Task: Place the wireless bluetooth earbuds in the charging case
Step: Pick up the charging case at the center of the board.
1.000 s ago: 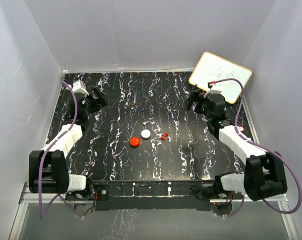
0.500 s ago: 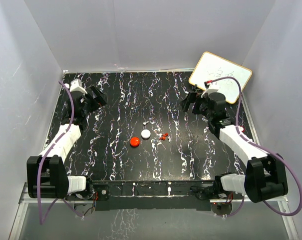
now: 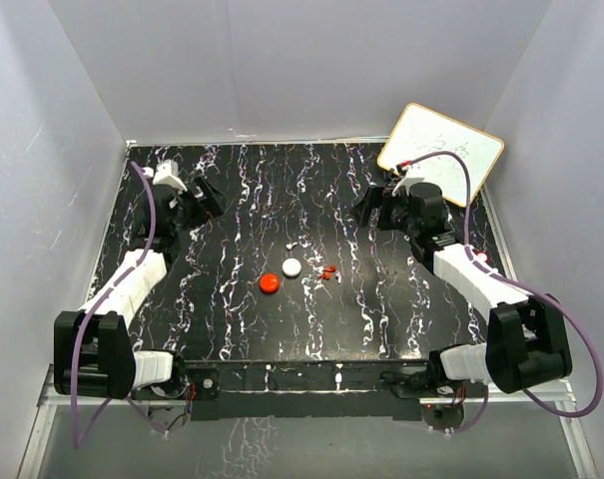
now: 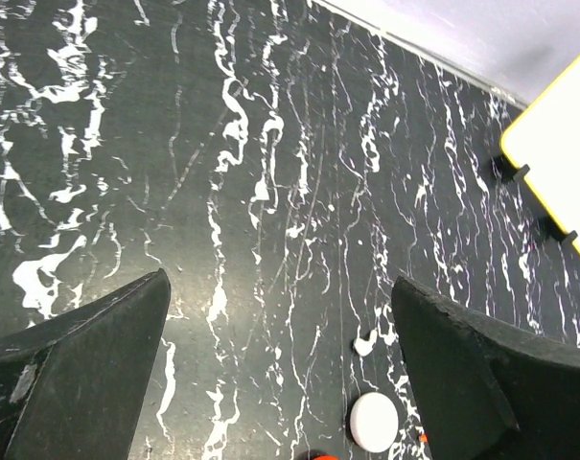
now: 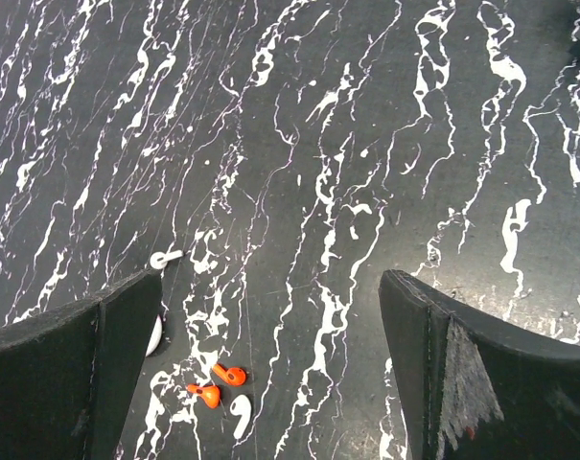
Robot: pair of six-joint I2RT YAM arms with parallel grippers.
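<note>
The charging case (image 3: 270, 282) is a round red puck in the middle of the black marbled table; only its edge (image 4: 318, 456) shows at the bottom of the left wrist view. The two red earbuds (image 3: 328, 270) lie close together to its right, and show in the right wrist view (image 5: 218, 383). My left gripper (image 3: 210, 203) is open and empty at the far left, well away from them; its jaws stand wide apart in its wrist view (image 4: 278, 283). My right gripper (image 3: 366, 208) is open and empty at the far right, its jaws also wide (image 5: 270, 278).
A white puck (image 3: 292, 266) lies just right of the red case and shows in the left wrist view (image 4: 373, 422). A white earbud (image 5: 242, 414) lies beside the red ones, another (image 5: 165, 257) farther back. A yellow-framed whiteboard (image 3: 439, 152) leans at the back right.
Both grippers have shifted inward toward the table's middle, the left one to the right and the right one to the left. The case and earbuds have not moved.
</note>
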